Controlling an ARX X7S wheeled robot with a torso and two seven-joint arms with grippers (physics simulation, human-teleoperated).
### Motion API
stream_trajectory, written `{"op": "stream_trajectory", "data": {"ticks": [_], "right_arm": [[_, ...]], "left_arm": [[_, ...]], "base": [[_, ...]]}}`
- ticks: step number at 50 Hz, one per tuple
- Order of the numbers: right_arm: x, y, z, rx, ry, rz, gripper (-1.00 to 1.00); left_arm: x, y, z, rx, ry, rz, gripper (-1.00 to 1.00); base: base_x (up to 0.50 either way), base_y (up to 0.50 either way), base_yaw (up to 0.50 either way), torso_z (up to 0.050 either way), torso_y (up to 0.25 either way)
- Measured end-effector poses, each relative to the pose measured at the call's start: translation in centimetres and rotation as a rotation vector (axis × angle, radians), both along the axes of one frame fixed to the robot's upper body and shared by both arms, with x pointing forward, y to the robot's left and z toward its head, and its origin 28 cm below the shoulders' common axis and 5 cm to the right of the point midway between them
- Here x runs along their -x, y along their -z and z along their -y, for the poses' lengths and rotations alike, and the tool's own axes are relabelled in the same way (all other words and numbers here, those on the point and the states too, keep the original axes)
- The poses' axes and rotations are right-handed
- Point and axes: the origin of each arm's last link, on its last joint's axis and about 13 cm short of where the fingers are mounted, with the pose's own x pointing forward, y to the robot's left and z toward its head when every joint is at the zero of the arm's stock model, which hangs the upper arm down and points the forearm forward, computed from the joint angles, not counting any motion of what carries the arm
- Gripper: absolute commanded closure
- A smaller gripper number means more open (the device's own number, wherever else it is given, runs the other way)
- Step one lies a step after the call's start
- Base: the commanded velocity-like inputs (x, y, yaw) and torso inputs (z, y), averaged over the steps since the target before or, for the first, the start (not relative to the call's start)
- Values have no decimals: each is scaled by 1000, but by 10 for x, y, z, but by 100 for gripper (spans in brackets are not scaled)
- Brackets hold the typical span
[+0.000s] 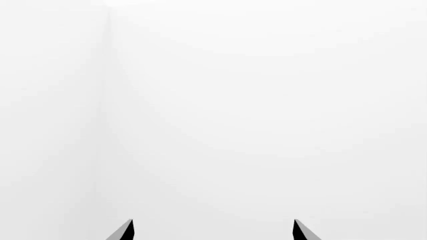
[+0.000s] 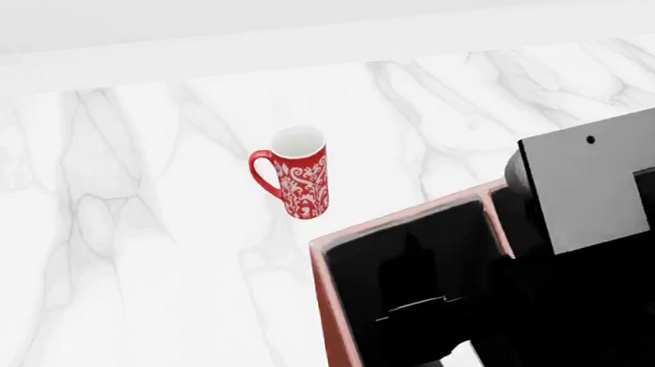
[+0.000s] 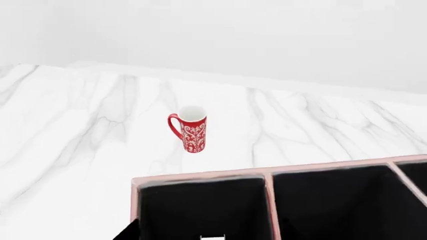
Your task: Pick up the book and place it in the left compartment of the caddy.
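Scanning from the left of the head view, bare marble table [image 2: 95,290] runs to the red patterned mug [image 2: 298,183], which stands upright and well apart from the caddy [image 2: 333,329] at the lower right. The left compartment [image 2: 409,266] sits just inside the caddy's near-left wall, black-lined and deep. Dark gripper parts and what may be the book's white page edge [image 2: 431,302] show low inside it, but black on black makes it impossible to separate book from fingers, so I cannot tell whether the book is gripped, already resting inside, or only partly lowered. Further right, the right arm's grey bracket [image 2: 601,175] hangs over the caddy and hides the sections beneath.

The right gripper's state cannot be read in either view; its wrist camera shows the mug, the table, the caddy's compartments and only the tips of both fingers. The left gripper [image 1: 213,231] stands spread and empty, facing blank white.

Risk, as I judge it: letting go while the book leans on the divider could leave it jammed or tipped, and lifting out carelessly could drag the caddy sideways.
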Motion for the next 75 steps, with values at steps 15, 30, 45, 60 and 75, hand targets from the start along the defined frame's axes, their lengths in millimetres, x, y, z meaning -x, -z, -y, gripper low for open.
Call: {"op": "stream_trajectory", "data": {"ticks": [15,30,45,60,75], "right_arm": [[27,-8,-4,-33,29,153,-100],[48,-11,-11,-16,58,286,-100],[59,-4,-13,-8,95,376,-100],[71,-5,-15,12,121,476,-100],[76,-10,-16,43,136,572,-100]], "left_arm": [[0,0,1,5,2,4,-100],[2,-1,1,9,4,10,-100],[4,-2,2,10,13,23,-100],[9,-2,5,8,34,38,-100],[14,-4,7,12,57,64,-100]], "base": [[0,0,0,0,0],[0,0,0,0,0],[0,0,0,0,0],[0,0,0,0,0],[0,0,0,0,0]]}}
